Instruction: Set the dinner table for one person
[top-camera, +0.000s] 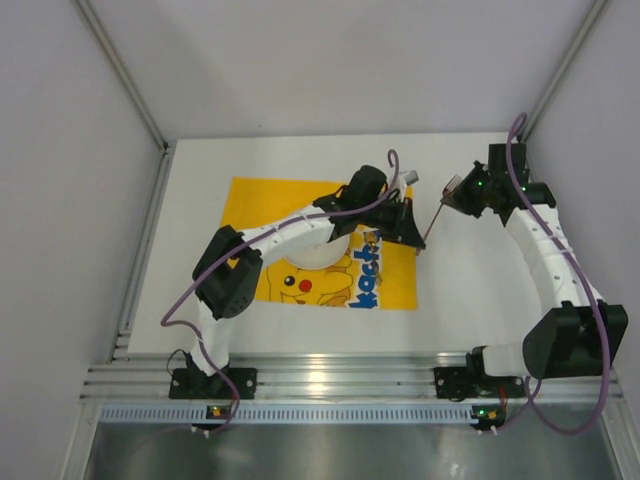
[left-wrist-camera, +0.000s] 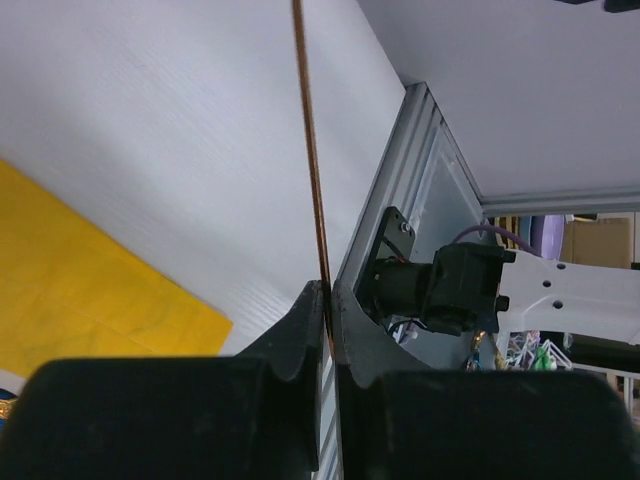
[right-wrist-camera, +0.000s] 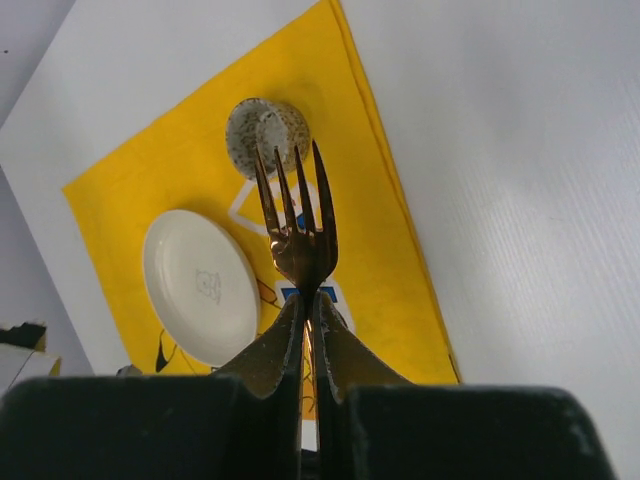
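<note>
holding the fork (right-wrist-camera: 300, 240) with both rn: right gripper (right-wrist-camera: 308, 298) clamped at its neck, left gripper (left-wrist-camera: 328, 290) pinching the handle (left-wrist-camera: 312, 150), table (top-camera: 470, 300) well below them.

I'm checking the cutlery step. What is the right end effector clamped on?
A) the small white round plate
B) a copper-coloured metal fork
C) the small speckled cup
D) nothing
B: the right wrist view shows the right end effector shut on the copper-coloured metal fork just below its tines; the white round plate and speckled cup sit on the yellow cloth mat.
</note>
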